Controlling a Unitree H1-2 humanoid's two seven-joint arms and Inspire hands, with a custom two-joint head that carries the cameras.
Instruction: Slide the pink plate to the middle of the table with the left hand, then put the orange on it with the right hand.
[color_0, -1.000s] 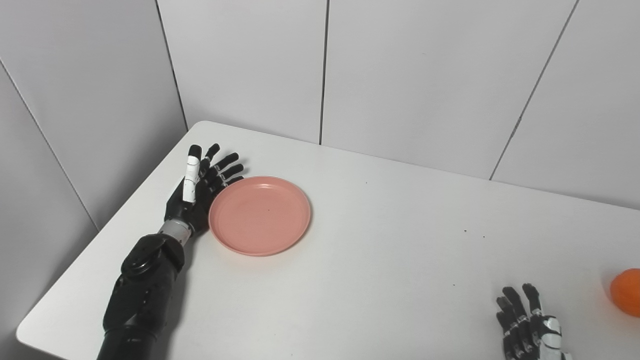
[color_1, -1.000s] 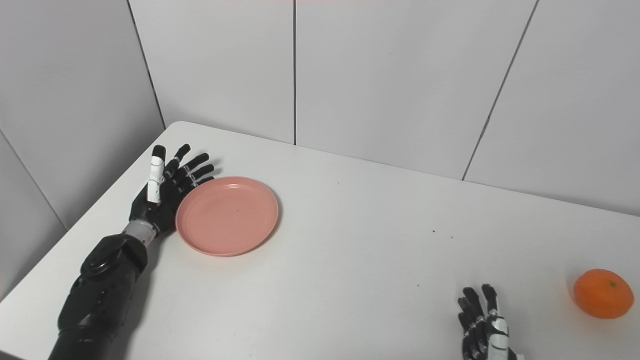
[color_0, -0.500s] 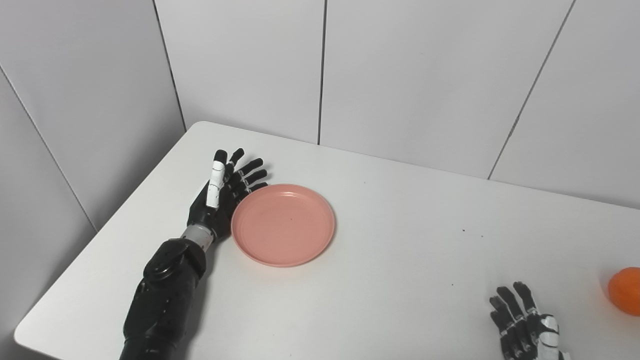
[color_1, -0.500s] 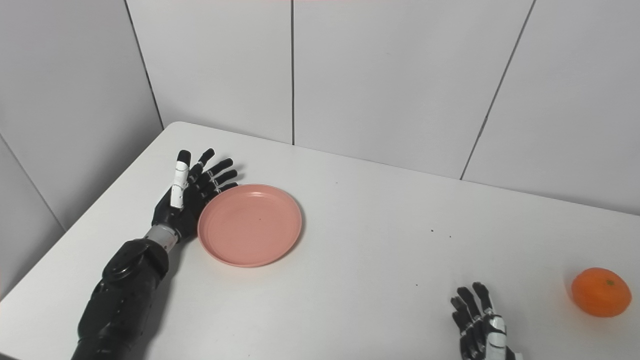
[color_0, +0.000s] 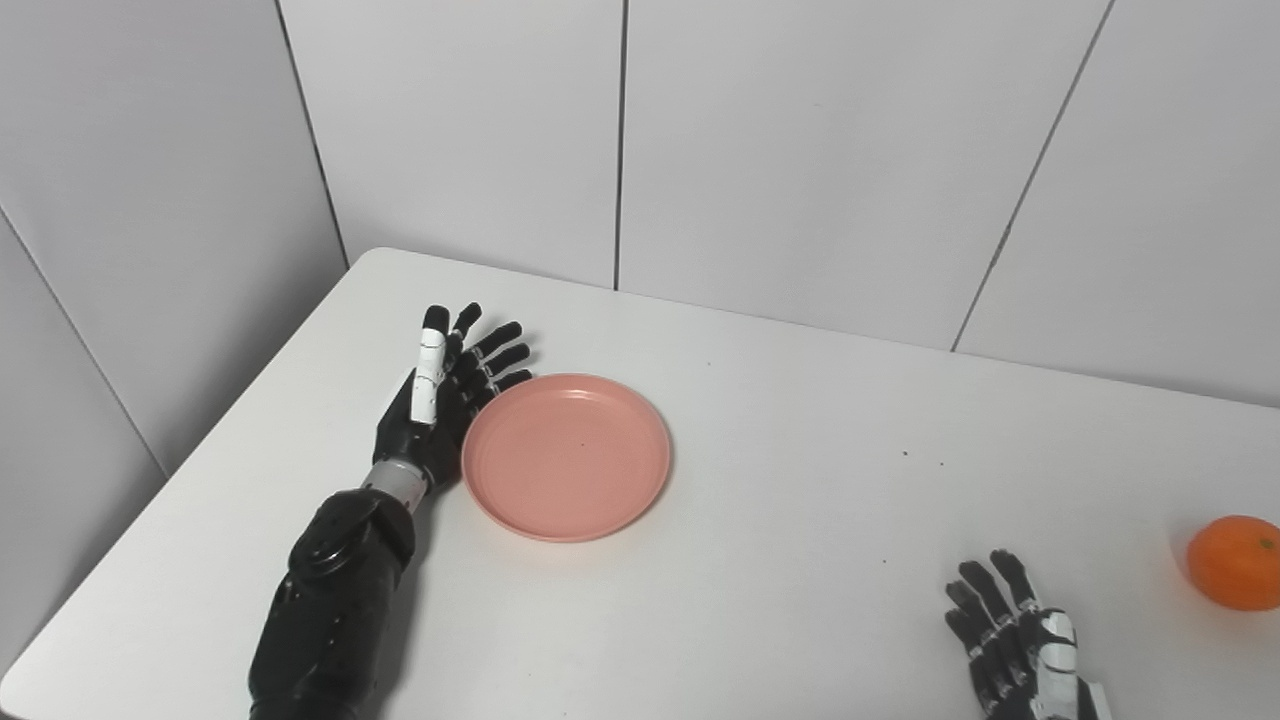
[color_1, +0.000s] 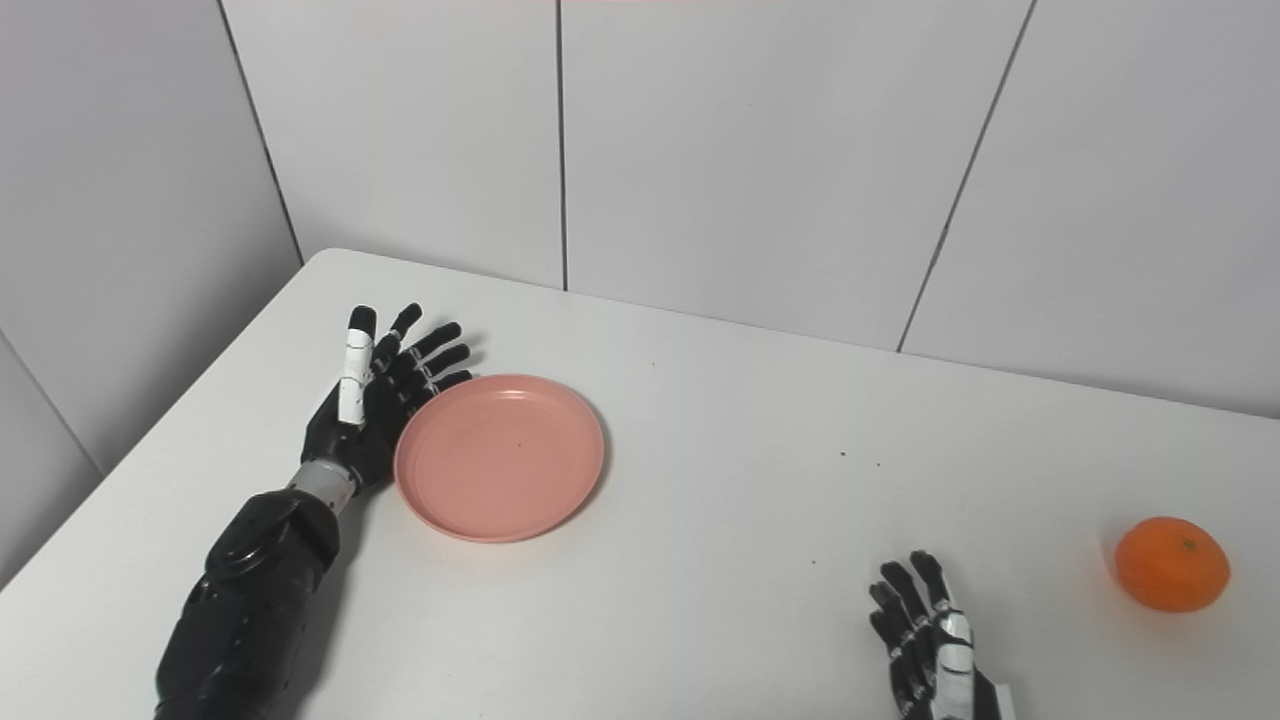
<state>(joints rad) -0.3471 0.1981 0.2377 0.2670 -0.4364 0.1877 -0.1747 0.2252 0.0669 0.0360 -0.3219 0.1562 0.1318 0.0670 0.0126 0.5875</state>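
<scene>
The round pink plastic plate (color_0: 566, 456) is set flat on the white table (color_0: 780, 560), left of centre. Its left rim is touched by the black left hand (color_0: 437, 400), fingers spread, nothing held. The round orange (color_1: 1171, 564) is seen at far right, well apart from the black right hand (color_1: 930, 650), fingers apart and empty.

two head cameras side by side look down at the same table (color_0: 780, 560)

Bare table (color_1: 760, 520) between plate (color_1: 500, 455), orange (color_1: 1171, 564).
</scene>
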